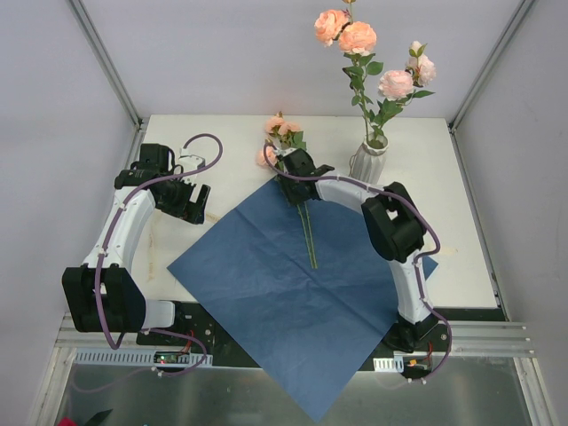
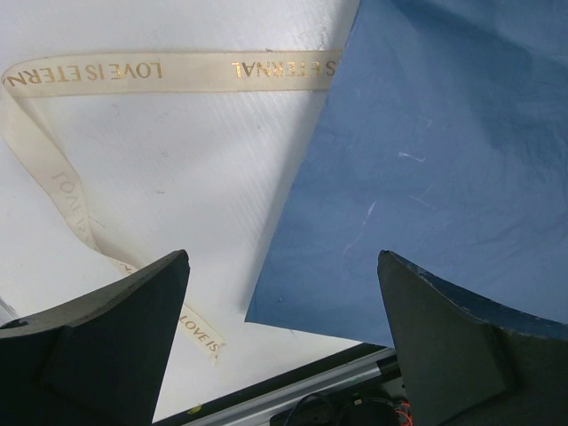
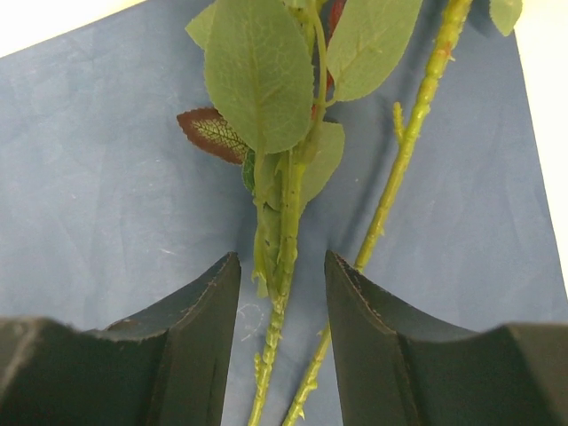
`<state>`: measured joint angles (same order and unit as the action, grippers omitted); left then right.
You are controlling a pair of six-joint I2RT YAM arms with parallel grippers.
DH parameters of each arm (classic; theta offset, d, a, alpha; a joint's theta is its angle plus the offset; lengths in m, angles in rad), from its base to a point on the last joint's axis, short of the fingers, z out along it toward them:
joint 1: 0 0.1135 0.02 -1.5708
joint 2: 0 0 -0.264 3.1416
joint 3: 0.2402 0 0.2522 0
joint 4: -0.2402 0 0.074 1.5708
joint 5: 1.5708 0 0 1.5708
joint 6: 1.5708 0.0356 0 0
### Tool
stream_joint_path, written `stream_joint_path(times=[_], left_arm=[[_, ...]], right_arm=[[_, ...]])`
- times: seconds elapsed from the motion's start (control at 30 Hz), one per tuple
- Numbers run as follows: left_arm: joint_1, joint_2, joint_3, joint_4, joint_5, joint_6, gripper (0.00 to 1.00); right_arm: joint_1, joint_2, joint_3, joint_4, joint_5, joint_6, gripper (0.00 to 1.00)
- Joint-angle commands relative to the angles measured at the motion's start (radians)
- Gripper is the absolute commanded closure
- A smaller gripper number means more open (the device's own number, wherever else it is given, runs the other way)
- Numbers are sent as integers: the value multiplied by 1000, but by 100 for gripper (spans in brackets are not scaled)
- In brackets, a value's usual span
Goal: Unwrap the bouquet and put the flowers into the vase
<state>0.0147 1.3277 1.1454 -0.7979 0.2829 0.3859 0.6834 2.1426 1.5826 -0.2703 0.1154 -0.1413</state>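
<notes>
The blue wrapping paper (image 1: 284,293) lies unfolded flat on the table. Two flower stems (image 1: 308,235) lie on it, their peach rose heads (image 1: 277,131) just past its far corner. The white ribbed vase (image 1: 367,162) stands at the back right and holds pink and peach roses (image 1: 357,38). My right gripper (image 1: 297,193) hangs low over the lying stems. In the right wrist view my right gripper (image 3: 281,257) is open, with a leafy stem (image 3: 286,222) between its fingers and a gap on each side. A second stem (image 3: 408,142) passes under the right finger. My left gripper (image 2: 282,255) is open with nothing in it, over the paper's left corner (image 2: 444,160).
A cream ribbon (image 2: 177,71) printed "LOVE IS ETERNAL" lies loose on the white table left of the paper. The table's near edge with a metal rail (image 2: 293,390) is close below my left gripper. The paper's near corner (image 1: 315,404) hangs over the front edge.
</notes>
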Motion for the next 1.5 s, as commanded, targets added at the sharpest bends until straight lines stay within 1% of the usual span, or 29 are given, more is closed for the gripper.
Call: stream_joint_path(times=[0.0, 0.1, 0.2, 0.23, 0.3, 0.33, 0.4, 0.5, 0.6, 0.7, 0.8, 0.87, 0.9, 0.93, 0.97, 1.0, 1.03, 1.07, 1.1, 1.13, 1.17, 1.2, 1.27, 1.3, 1.4, 1.47], left_arm=[[7, -31, 7, -4, 2, 21, 13], [7, -32, 5, -4, -1, 22, 12], [7, -33, 7, -4, -1, 24, 12], [8, -35, 8, -4, -1, 25, 12], [7, -39, 10, -4, -4, 28, 13], [7, -39, 8, -4, -5, 30, 12], [7, -45, 7, -3, -8, 30, 12], [7, -50, 5, -4, -14, 33, 12], [7, -58, 7, -4, -22, 36, 12], [8, -62, 8, -4, -28, 39, 12], [7, -64, 8, -4, -31, 34, 12], [7, -64, 8, -3, -30, 33, 12], [7, -65, 10, -4, -30, 28, 12], [7, -64, 11, -3, -27, 25, 12], [7, -64, 13, -4, -25, 18, 12], [5, -65, 14, -3, -24, 18, 12], [7, -62, 16, -3, -24, 16, 12], [7, -61, 17, -4, -19, 11, 12], [8, -59, 22, -3, -19, 8, 12], [7, -59, 25, -4, -18, 5, 12], [7, -55, 27, -3, -11, 4, 12], [7, -53, 33, -4, -10, 2, 12], [7, -47, 36, -4, -7, -4, 12], [8, -44, 39, -3, -1, -4, 12], [8, -30, 46, -3, 2, -10, 12], [7, -21, 51, -3, 2, -12, 12]], right_arm=[[10, 34, 86, -73, 19, 14, 55], [16, 56, 114, -98, 29, 29, 59], [28, 63, 128, -104, 46, 32, 65], [31, 68, 131, -107, 52, 34, 73], [34, 68, 139, -116, 62, 43, 81], [36, 65, 145, -119, 64, 49, 92], [36, 54, 152, -119, 56, 60, 99], [34, 8, 174, -116, 41, 71, 99], [36, -76, 201, -104, 3, 71, 99], [35, -199, 200, -48, -60, 39, 99], [33, -372, 189, 26, -100, -7, 99], [28, -433, 192, 69, -140, -38, 99], [25, -494, 188, 86, -144, -52, 99], [24, -528, 180, 109, -152, -91, 99], [21, -562, 168, 170, -155, -107, 99], [7, -634, 119, 213, -158, -122, 99], [-2, -671, 91, 261, -164, -141, 99], [-16, -709, 52, 376, -180, -153, 99], [-39, -781, -20, 441, -180, -168, 99], [-50, -811, -59, 506, -174, -187, 99], [-57, -838, -88, 614, -137, -260, 99], [-73, -871, -105, 652, -122, -299, 99], [-102, -885, -105, 695, -2, -355, 99], [-145, -889, -101, 704, 12, -357, 99], [-217, -885, -102, 750, 58, -366, 99], [-246, -874, -105, 769, 78, -368, 99]])
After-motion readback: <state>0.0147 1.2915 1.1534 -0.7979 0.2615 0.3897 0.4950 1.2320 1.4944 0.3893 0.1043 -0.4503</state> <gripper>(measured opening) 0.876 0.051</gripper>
